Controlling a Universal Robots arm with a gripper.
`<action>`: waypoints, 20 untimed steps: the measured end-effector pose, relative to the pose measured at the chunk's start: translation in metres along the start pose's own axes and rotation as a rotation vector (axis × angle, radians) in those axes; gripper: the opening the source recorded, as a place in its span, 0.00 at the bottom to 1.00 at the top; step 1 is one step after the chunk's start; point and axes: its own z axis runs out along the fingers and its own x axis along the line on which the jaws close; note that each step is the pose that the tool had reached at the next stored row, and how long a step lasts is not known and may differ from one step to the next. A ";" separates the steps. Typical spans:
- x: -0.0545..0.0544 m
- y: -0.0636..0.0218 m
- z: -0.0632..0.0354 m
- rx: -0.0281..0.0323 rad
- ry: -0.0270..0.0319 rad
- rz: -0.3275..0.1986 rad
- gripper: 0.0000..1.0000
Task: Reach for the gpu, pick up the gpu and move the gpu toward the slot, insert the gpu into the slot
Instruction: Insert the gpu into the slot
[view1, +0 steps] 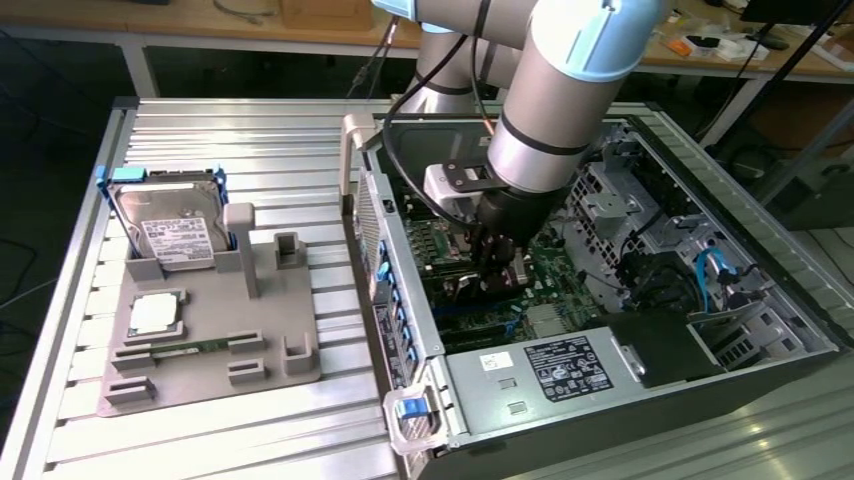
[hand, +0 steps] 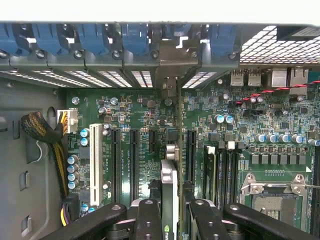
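Black fingers (hand: 148, 220) of the claw (hand: 171, 207) pinch the gpu (hand: 169, 175) by its two faces, and the card stands on edge between them. Straight ahead of the claw, the card's far end reaches the metal bracket wall of the computer case (view1: 747, 330), under a row of blue latches (hand: 135, 42). Beneath the claw lies the green motherboard (hand: 240, 130), with long black slots (hand: 134, 160) running parallel to the card on either side of it. Whether the card's lower edge is seated in one cannot be told. In the exterior view the claw (view1: 497, 262) is sunk deep inside the open case. Well away from it, toward the exterior view's left, a grey tray (view1: 214, 380) on the desk (view1: 240, 130) carries a hard drive (view1: 167, 225) and a memory stick (view1: 194, 348).
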 end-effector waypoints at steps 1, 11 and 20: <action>0.000 0.0000 0.0000 0.0001 0.0000 0.000 0.27; 0.000 0.0003 -0.0031 0.0001 -0.0005 0.000 0.27; 0.000 0.0006 -0.0044 -0.0003 -0.0001 0.000 0.27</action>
